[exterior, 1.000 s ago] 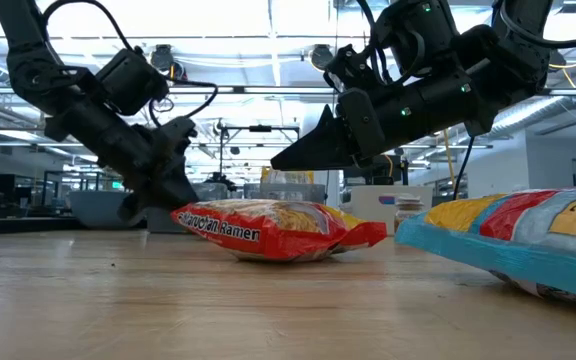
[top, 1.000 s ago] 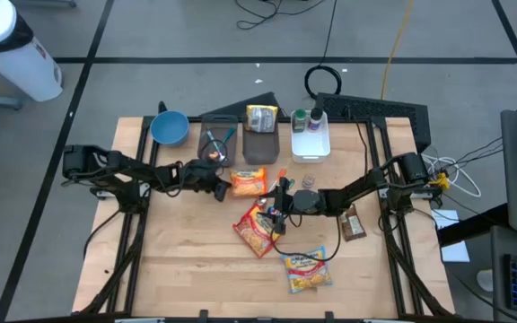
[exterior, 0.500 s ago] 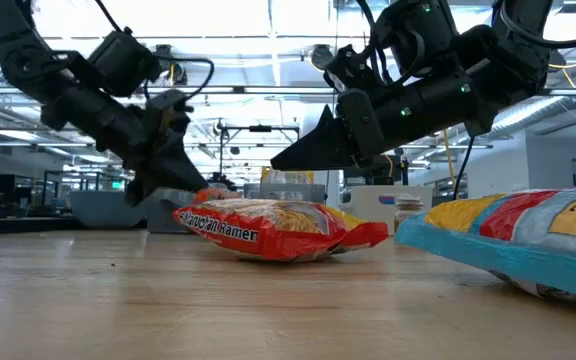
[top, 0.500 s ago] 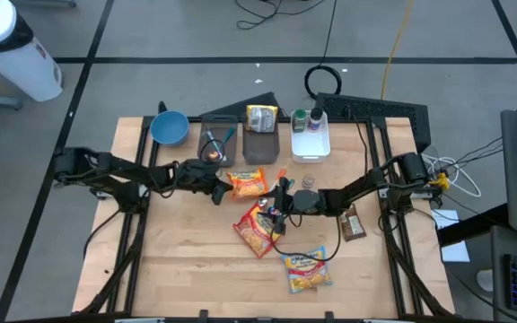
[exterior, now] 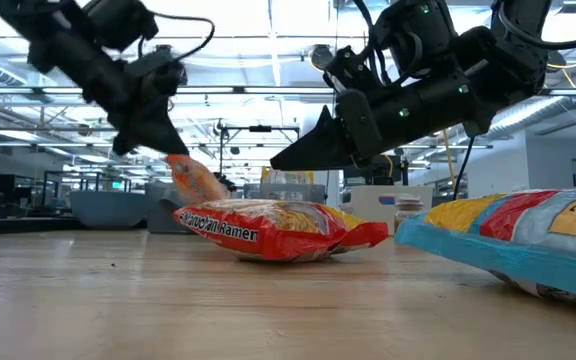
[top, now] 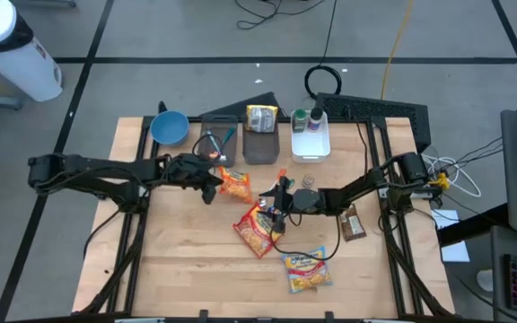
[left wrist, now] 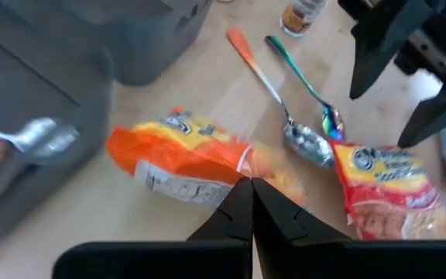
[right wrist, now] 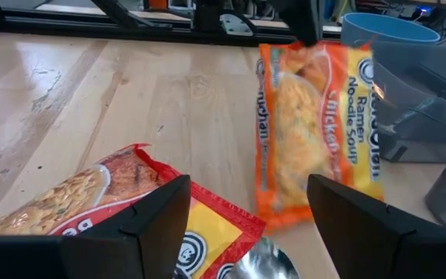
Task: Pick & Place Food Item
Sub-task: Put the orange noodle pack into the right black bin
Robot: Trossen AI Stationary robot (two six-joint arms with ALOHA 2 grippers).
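Note:
My left gripper (top: 212, 185) is shut on an orange ramen packet (top: 235, 184) at the table's middle, in front of the dark bins. In the low view the packet (exterior: 192, 180) hangs below that gripper (exterior: 158, 142). In the right wrist view it (right wrist: 316, 116) stands on end. My right gripper (top: 279, 199) waits open to the packet's right, above a red ramen packet (top: 257, 226) that lies flat on the table. Its two fingers frame the right wrist view, with nothing between them (right wrist: 246, 225). My left gripper pinches the orange packet's upper edge (left wrist: 235, 167) between its two shut fingertips, coming slanting down from the table's left. The packet hangs tilted below the fingers. Its lower end (right wrist: 285, 213) is at the tabletop; I cannot tell whether it touches.
A blue packet (top: 306, 270) lies near the front and a brown bar (top: 353, 224) at the right. At the back stand a blue bowl (top: 169, 127), two dark bins (top: 260, 136) and a white tray (top: 311, 136). Two spoons (left wrist: 300, 132) and a small jar (top: 308, 182) lie by my right gripper.
My left gripper has risen and drawn back toward the table's left, staying shut. The orange packet, which lay flat, has been pulled up by its held edge and now hangs tilted. My right gripper has kept still.

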